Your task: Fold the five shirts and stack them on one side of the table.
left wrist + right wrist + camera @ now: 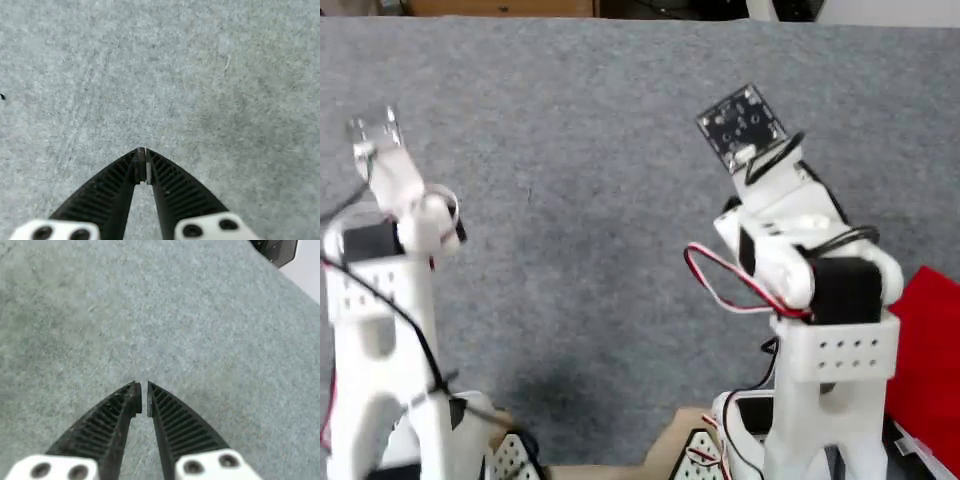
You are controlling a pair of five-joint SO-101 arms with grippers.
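Close against the near right edge of the table, a red piece [932, 345] lies flat just beside the white base of the arm at the right [820, 300]; whether it is a folded shirt I cannot tell, as most of it is cut off. Outward from it, grey felt-like cloth [590, 180] covers the whole table, with a few faint pale specks.

The left gripper [141, 159] hangs over bare grey cloth with its black ribbed tips pressed together, holding nothing. The right gripper [144, 392] also hangs over bare cloth, its tips drawn almost together with only a thin slit between them, and nothing held.

From the high view, the right-hand arm leans toward the far side with a small dark circuit board [742, 125] at its tip and a red-and-white cable [720, 285] looping at its side. The arm at the left [395, 215] stands tall near the left edge.

A strip of wood [500, 6] shows beyond the far edge, and a dark meshed object [278, 249] sits past the table's far corner.
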